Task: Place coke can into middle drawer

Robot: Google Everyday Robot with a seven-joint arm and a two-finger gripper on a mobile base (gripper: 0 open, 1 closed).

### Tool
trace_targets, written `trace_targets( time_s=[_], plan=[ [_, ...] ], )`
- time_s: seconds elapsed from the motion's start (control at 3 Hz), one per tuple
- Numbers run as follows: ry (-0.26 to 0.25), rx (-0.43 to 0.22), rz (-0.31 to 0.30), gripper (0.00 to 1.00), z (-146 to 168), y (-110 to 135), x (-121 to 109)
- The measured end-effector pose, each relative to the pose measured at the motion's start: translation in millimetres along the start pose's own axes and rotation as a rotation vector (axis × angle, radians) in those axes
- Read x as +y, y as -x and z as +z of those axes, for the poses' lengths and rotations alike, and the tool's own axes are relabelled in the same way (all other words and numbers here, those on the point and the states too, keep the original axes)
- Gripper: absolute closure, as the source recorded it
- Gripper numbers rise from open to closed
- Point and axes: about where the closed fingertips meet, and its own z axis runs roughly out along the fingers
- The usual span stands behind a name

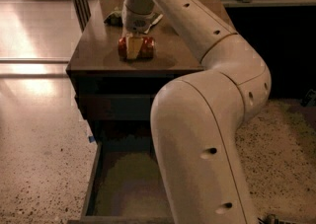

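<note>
Up on the cabinet top (98,45), small red coke can (146,48) lying on its side, gripper (132,49) lowered over its middle, grip cannot be told, middle drawer (123,183) open below, olive-grey floor.

high view down the arm (207,25) to end effector (133,48) over cabinet (96,55)
</note>
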Motion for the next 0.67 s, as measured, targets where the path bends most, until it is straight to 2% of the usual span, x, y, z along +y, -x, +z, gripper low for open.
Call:
trace_targets(
  time_s=[0.33, 0.67],
  plan=[
    [-0.014, -0.131, -0.050, 1.00, -10.4, 11.5, 1.2],
    [-0.077, -0.315, -0.093, 1.00, -58.3, 13.1, 20.8]
  ],
)
